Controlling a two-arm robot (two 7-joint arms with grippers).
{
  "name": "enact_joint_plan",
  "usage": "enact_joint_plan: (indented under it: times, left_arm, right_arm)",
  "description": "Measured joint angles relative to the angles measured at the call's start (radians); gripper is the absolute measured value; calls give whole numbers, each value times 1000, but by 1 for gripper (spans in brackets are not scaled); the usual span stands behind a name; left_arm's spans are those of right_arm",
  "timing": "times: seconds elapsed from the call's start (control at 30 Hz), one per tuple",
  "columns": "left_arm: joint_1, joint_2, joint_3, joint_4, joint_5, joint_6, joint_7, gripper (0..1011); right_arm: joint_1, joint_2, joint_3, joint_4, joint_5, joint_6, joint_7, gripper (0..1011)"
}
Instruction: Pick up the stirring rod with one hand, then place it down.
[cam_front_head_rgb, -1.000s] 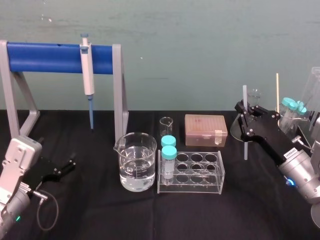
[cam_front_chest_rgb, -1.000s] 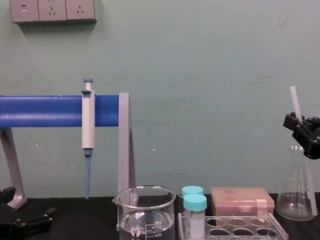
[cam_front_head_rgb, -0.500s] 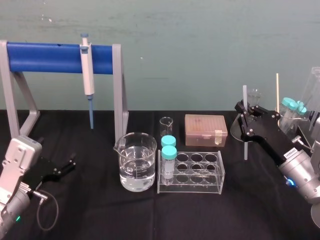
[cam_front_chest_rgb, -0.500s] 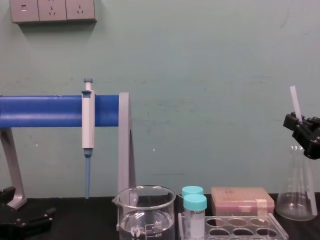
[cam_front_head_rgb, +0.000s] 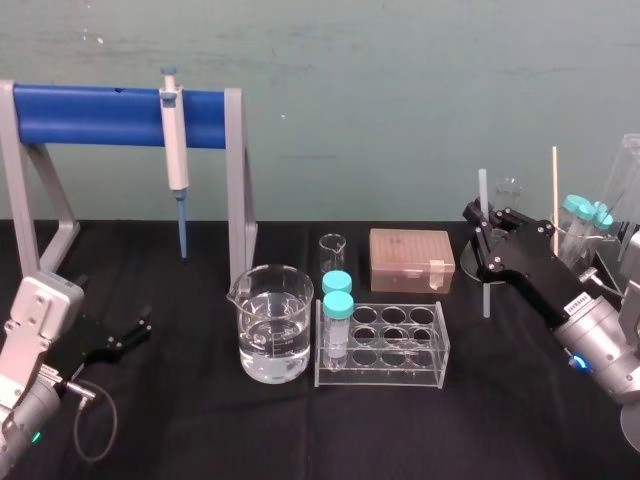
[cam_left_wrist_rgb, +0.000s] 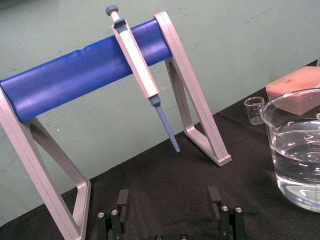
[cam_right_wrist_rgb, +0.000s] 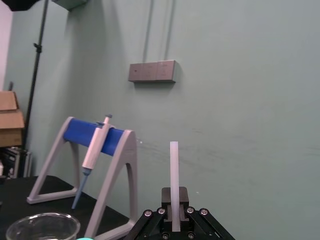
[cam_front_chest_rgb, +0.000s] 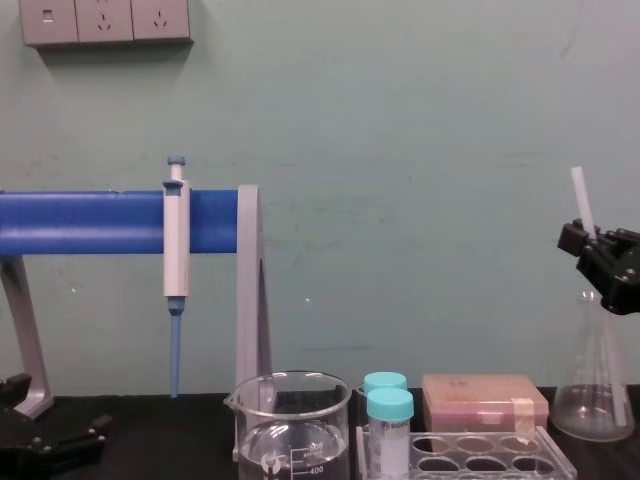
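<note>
One stirring rod (cam_front_head_rgb: 486, 295), pinched upright in my right claw (cam_front_head_rgb: 487, 235).
Low over the desk (cam_front_head_rgb: 200, 420) my left claw (cam_front_head_rgb: 142, 325) idles agape; the beaker (cam_front_chest_rgb: 295, 420) reads 400.

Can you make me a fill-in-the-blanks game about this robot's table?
1. The right gripper is shut on the upright stirring rod; the parked left gripper is ___.
2. The pipette hangs on a ___ bar.
3. The rack holds ___ capped tubes.
Missing words: open, blue, two.
</note>
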Motion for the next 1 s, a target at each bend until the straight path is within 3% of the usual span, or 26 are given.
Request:
enact_joint_plan:
  times: [0.37, 0.6, 1.0]
  left_arm:
    - [0, 0, 0, 0, 0, 0, 0, 1000]
    - [0, 0, 0, 0, 0, 0, 0, 1000]
    - [0, 0, 0, 0, 0, 0, 0, 1000]
  right_arm:
    - [38, -17, -20, 48, 20, 0, 105, 75]
    - [93, -34, -50, 124, 66, -8, 201, 75]
    - [139, -54, -94, 191, 122, 9, 294, 75]
